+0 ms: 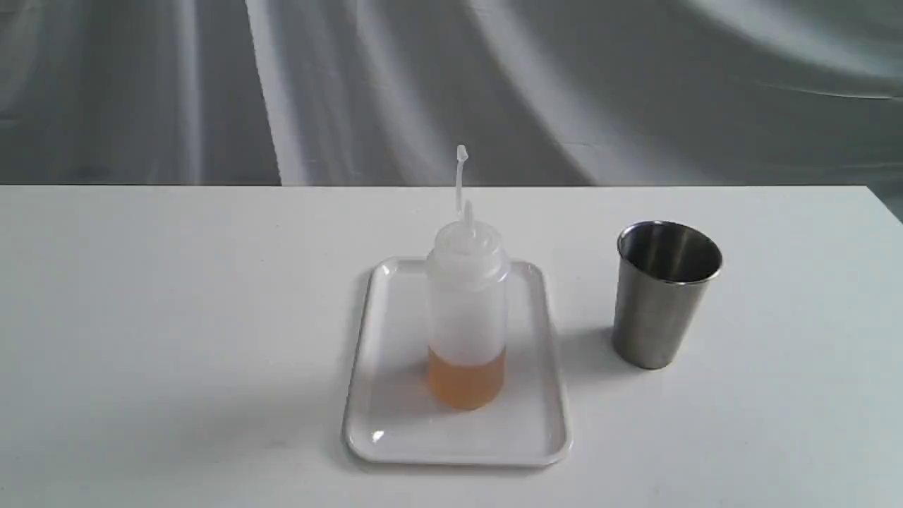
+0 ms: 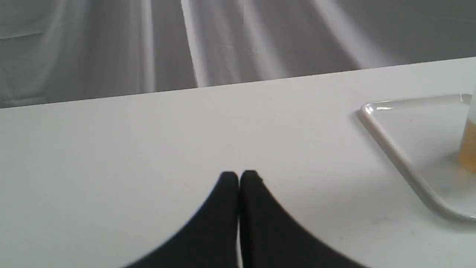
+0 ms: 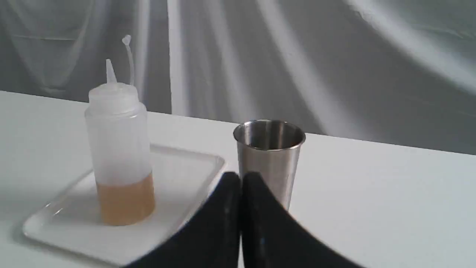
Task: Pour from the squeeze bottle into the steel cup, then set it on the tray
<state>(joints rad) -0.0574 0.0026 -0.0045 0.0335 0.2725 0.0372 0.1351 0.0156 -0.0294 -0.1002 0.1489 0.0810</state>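
On the left side of the matte white table [image 1: 141, 317], the left gripper [image 2: 239, 178] has its two black tapered fingers pressed together on nothing. Only the left wrist view shows it. At table centre lies the tray [image 1: 381, 423], a glossy white plastic rectangle with rounded corners and a low raised rim. The squeeze bottle [image 1: 467, 310] stands upright on the tray. It is a translucent whitish cylinder with a domed cap, a thin nozzle and a tethered cap rising beside it, and amber liquid fills its lower portion. Right of the tray and apart from it, the steel cup [image 1: 659, 296] stands upright on the table: brushed metal, tapered base, rolled rim. The right gripper [image 3: 241, 180], seen only in the right wrist view, is likewise clenched and empty, and points toward the cup. The left wrist view catches only a tray corner and a sliver of the bottle's amber base. Grey draped fabric [image 1: 635, 92] hangs behind the table.
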